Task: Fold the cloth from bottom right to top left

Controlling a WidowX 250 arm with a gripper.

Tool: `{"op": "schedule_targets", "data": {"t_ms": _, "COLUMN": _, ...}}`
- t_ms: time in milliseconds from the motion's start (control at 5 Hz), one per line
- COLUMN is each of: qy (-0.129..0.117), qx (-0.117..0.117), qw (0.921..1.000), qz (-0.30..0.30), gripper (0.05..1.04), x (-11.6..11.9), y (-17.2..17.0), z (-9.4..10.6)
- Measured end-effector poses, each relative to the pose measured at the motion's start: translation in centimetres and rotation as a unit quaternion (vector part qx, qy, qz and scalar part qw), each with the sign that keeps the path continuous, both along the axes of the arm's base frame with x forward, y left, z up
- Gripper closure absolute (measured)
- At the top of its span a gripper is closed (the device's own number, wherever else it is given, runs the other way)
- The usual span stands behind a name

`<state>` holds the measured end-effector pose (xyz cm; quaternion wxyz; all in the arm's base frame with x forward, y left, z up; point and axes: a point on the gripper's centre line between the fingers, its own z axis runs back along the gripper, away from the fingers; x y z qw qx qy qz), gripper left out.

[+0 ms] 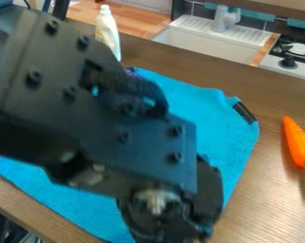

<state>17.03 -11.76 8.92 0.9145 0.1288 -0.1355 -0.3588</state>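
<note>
The blue cloth (212,128) lies spread on the brown table, with a black tag near its upper right corner. My arm comes in from the upper left and covers much of the cloth's middle. The gripper (174,223) hangs low over the cloth's lower right part, near the bottom edge of the view. Its fingertips are hidden, and whether it touches the cloth I cannot tell. A small purple patch shows at the cloth's top edge, beside the arm.
On the table's right side lies an orange toy carrot (299,142) with a green top. A white bottle (108,32) stands behind the arm. Beyond the table are a white sink (208,42) with a faucet and a stove (294,54).
</note>
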Motion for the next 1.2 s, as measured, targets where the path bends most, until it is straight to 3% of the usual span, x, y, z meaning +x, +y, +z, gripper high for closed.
{"op": "schedule_targets", "data": {"t_ms": 400, "qy": -0.020, "qx": 0.002, "qw": 0.9997, "qz": 0.009, "gripper": 0.084, "x": 1.9, "y": -0.3, "z": -0.6}}
{"op": "schedule_targets", "data": {"t_ms": 600, "qy": -0.027, "qx": -0.002, "qw": 0.9994, "qz": 0.022, "gripper": 0.133, "x": 2.8, "y": -0.2, "z": -0.7}}
{"op": "schedule_targets", "data": {"t_ms": 800, "qy": -0.019, "qx": -0.007, "qw": 0.9987, "qz": 0.048, "gripper": 0.392, "x": 3.5, "y": 0.3, "z": -1.0}}
{"op": "schedule_targets", "data": {"t_ms": 1000, "qy": 0.000, "qx": -0.019, "qw": 0.9989, "qz": 0.043, "gripper": 0.716, "x": 3.6, "y": 0.5, "z": -1.1}}
{"op": "schedule_targets", "data": {"t_ms": 1200, "qy": 0.017, "qx": -0.037, "qw": 0.9983, "qz": 0.040, "gripper": 0.906, "x": 3.3, "y": 1.0, "z": -0.6}}
